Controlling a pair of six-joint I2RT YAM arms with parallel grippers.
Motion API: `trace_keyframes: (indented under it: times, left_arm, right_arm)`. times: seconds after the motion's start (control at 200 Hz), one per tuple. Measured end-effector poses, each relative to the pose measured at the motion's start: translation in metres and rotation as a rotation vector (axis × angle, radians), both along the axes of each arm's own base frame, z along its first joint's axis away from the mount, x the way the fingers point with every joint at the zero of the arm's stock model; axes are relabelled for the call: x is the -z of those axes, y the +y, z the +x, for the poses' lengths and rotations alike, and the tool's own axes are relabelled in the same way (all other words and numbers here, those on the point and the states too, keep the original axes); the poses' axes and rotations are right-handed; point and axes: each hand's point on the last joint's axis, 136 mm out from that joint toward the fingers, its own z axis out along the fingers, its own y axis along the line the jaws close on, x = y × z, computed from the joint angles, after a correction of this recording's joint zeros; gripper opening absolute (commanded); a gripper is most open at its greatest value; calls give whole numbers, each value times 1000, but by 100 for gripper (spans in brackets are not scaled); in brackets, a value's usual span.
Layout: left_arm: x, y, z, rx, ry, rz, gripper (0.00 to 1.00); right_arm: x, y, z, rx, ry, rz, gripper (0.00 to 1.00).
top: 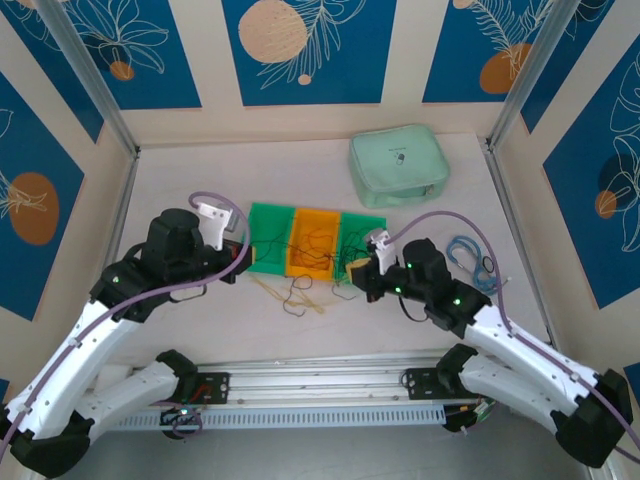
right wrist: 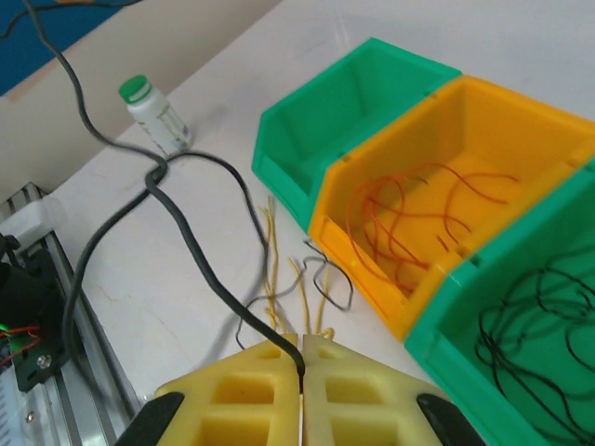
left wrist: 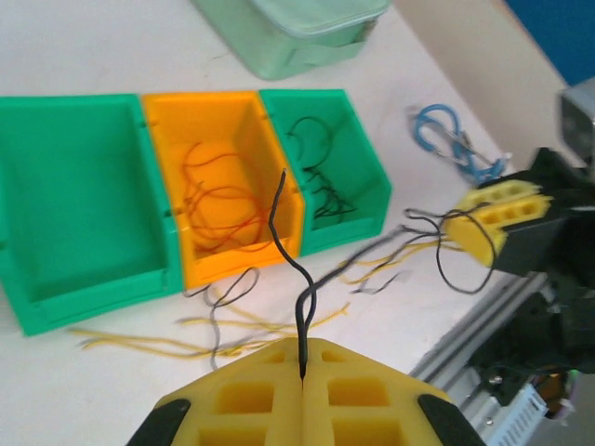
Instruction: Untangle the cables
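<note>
l tool (left wrist: 303, 360) & r tool (right wrist: 299, 359) pinch black cables (left wrist: 273, 216).

- Lost in the seam between the left gripper (left wrist: 302, 367) pads (left wrist: 246, 400): lower end of the black strand (left wrist: 296, 269).
- Cut by the bottom edge: near part of those pads.
- Cropped at the top edge, far beyond the fingers: mint pouch (left wrist: 297, 28).
- Cropped at the left edge, beyond and left of the fingers: green bin (left wrist: 84, 297).
- Soft and clipped at the right edge, right of the fingers: right gripper (left wrist: 465, 228).
- Swallowed between the right gripper's own pads: near end of the black cable (right wrist: 186, 242); far end gone past the top edge, up and left of the fingers.
- Cropped at the right and bottom edges, right of those fingers: second green bin (right wrist: 437, 358).
- Too small from above to tell which crosses which: loose cables (top: 300, 295) between the two sets of fingers.
</note>
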Motion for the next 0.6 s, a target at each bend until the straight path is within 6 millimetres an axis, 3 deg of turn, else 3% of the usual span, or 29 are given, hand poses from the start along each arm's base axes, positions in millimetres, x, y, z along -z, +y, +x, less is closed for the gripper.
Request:
trace_keyframes:
  times: [0.205,0.6]
  left_arm:
    - [14,17,2,-58,13,92,0]
    - [32,47,4,-153,27,241,0]
  right_arm:
    - [24,-20,-12,46,66,-51,0]
    - [55,-56,0,265,223,-121,0]
